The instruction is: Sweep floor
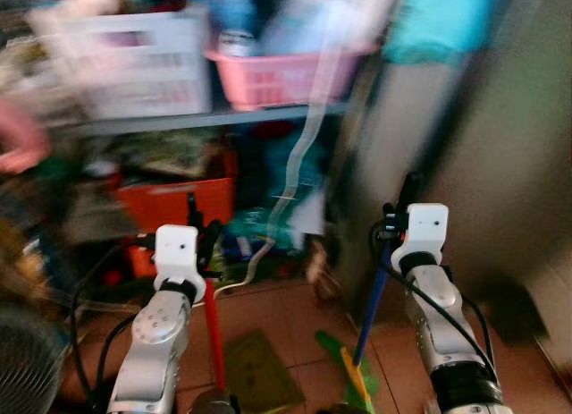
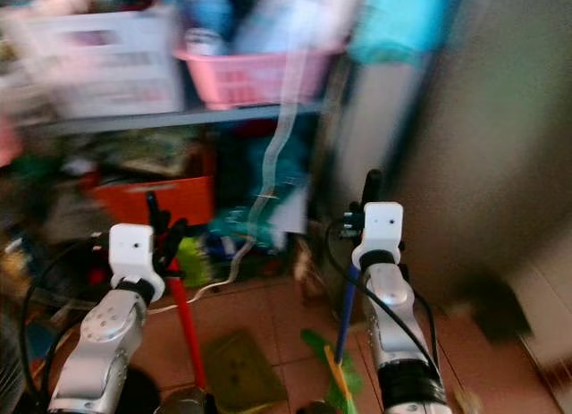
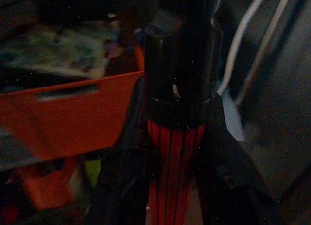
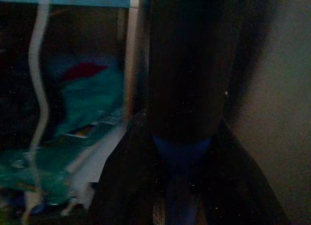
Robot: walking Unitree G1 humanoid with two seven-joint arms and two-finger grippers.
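Observation:
My left gripper (image 1: 198,232) is shut on a red handle (image 1: 213,333) with a black cap (image 3: 180,64). The handle runs down to an olive-green dustpan (image 1: 259,371) on the tiled floor. My right gripper (image 1: 399,210) is shut on the blue handle (image 1: 371,311) of a broom. Its green and yellow head (image 1: 354,371) rests on the tiles between my arms. In the right wrist view, the blue handle (image 4: 181,157) sits between the dark fingers. The head views are blurred.
Ahead is a cluttered shelf (image 1: 206,119) with a white basket (image 1: 134,61) and a pink basket (image 1: 277,74); an orange crate (image 1: 174,204) sits below. A white cable (image 1: 299,155) hangs down. A grey panel (image 1: 483,164) stands on the right, a fan (image 1: 22,360) at lower left.

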